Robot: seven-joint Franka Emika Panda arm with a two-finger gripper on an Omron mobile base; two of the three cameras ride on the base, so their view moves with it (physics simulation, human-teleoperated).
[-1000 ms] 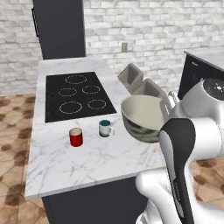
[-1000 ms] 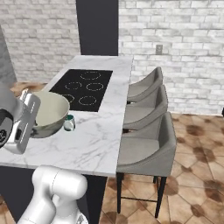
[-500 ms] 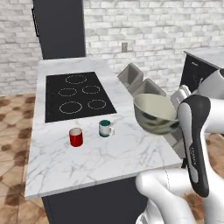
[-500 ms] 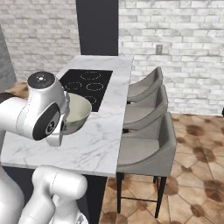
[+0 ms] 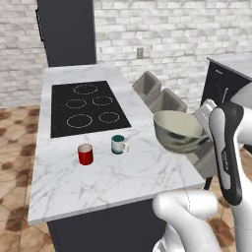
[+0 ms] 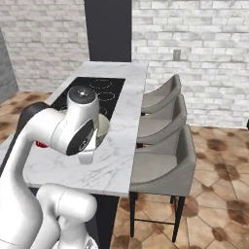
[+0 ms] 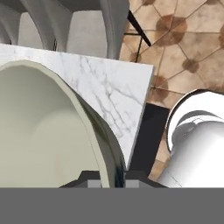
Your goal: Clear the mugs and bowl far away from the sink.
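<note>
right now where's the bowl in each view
Left base view: bowl right of centre, lifted at the counter's right edge, near the stools.
Right base view: a sliver of its rim left of centre, behind the arm.
Hand view: left half, rim between the fingertips.
Shared landmark: the marble counter.

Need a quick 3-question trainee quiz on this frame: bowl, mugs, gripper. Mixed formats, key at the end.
1. True or false: the bowl rests flat on the marble counter.
2. Multiple choice: what stands nearest the red mug? A) the white mug with the teal band B) the bowl C) a stool
3. Fill in: the gripper is shut on the bowl's ____.

Key:
1. False. The bowl is tilted and held in the air beside the counter's right edge.
2. A. Both mugs stand upright on the counter in front of the stovetop, apart from each other.
3. Rim. In the hand view one fingertip sits on each side of the wall.
</note>
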